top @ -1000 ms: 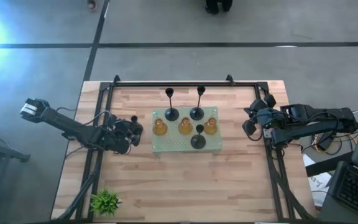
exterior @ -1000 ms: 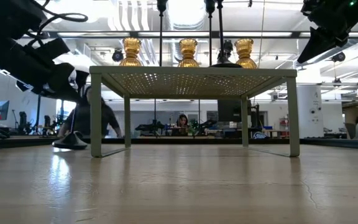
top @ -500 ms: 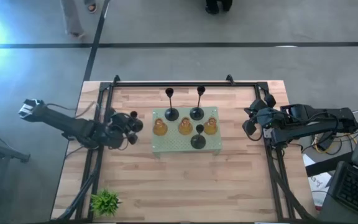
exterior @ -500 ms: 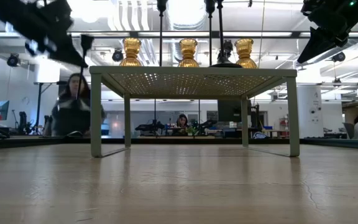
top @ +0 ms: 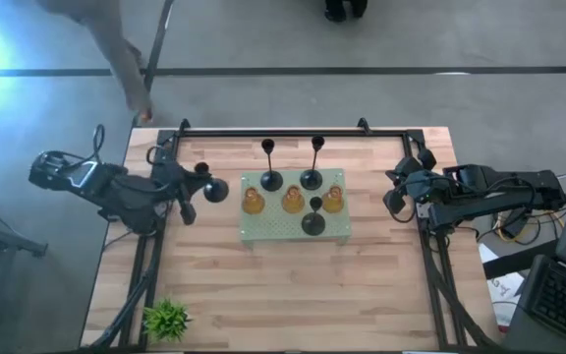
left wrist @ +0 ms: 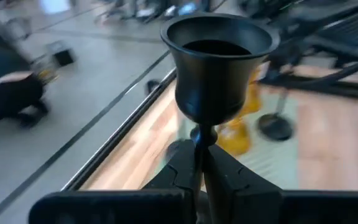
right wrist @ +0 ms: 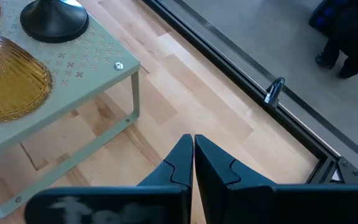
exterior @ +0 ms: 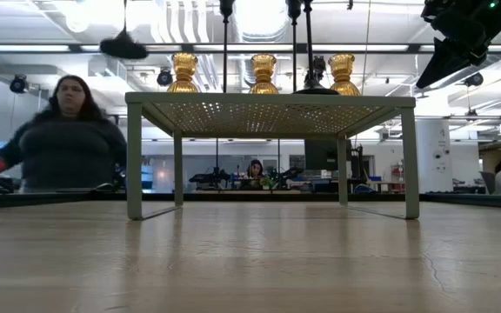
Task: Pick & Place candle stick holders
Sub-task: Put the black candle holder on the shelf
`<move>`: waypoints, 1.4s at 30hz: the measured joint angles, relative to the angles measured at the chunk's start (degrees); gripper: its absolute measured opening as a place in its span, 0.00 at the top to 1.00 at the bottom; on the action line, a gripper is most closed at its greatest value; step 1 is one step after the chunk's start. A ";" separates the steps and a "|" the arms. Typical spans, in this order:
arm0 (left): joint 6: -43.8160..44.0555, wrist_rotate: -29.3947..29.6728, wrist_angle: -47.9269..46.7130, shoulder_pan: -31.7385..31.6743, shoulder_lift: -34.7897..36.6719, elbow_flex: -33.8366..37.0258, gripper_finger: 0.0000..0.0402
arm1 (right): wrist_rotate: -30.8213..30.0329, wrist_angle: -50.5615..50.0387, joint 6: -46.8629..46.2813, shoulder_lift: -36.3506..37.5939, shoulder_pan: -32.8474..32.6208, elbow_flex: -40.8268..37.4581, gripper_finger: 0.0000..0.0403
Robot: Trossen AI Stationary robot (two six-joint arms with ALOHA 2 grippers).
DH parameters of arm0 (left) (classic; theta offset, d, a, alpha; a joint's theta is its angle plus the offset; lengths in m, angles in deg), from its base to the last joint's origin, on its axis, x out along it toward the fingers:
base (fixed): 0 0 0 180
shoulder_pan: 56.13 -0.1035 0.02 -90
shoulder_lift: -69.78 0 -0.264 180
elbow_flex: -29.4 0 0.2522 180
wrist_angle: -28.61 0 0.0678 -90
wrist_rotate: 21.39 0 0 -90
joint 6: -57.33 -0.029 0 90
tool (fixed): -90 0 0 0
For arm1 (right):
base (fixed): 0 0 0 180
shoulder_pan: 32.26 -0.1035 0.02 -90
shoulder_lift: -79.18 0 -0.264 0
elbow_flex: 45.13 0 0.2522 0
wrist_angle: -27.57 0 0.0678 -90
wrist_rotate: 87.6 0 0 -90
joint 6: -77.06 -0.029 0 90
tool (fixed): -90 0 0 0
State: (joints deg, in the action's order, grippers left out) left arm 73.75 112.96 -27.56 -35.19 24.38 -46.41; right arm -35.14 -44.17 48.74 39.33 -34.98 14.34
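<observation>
- You have a pale green perforated board (top: 288, 228) on legs at mid-table, carrying three amber holders (top: 293, 201) in a row and three black stemmed holders (top: 271, 180): two along its far edge, one at its near edge.
- Your left gripper (top: 187, 193) hangs above the wood just beside the board's left edge, apart from it. Its jaws are pressed onto the thin stem of a fourth black candle stick holder (left wrist: 216, 68); the cup stands just above the fingertips in your wrist view.
- In the low view, that holder's round base (exterior: 123, 47) floats clear of the table, higher than the board's top.
- Your right gripper (right wrist: 193, 155) waits off the board's right corner, jaws pressed together on nothing.
- A small green plant (top: 166, 319) sits well apart, at the near left corner.
- A person (exterior: 62, 139) shows behind the table on the left.
</observation>
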 joint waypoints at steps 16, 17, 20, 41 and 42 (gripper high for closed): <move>-13.56 -19.39 20.86 0.03 -11.73 -0.93 0.96 | 0.00 0.02 0.00 0.00 0.00 0.00 0.98; -13.90 -20.00 21.79 0.01 -12.55 -1.01 0.96 | 0.00 0.02 0.00 0.00 0.00 0.00 0.98; -14.98 -21.11 23.81 -0.17 -14.83 -1.05 0.96 | 0.00 0.02 0.00 0.00 0.00 0.00 0.98; -15.54 -30.82 28.61 -8.59 -24.03 -1.02 0.96 | 0.00 0.06 0.08 0.00 0.00 0.00 0.98; -15.50 -31.33 28.84 -8.84 -24.37 -1.00 0.96 | 0.00 0.04 0.12 0.01 0.00 0.00 0.98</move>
State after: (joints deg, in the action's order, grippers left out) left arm 58.25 81.63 1.28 -44.03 0.01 -47.41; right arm -35.14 -44.12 48.87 39.34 -34.98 14.34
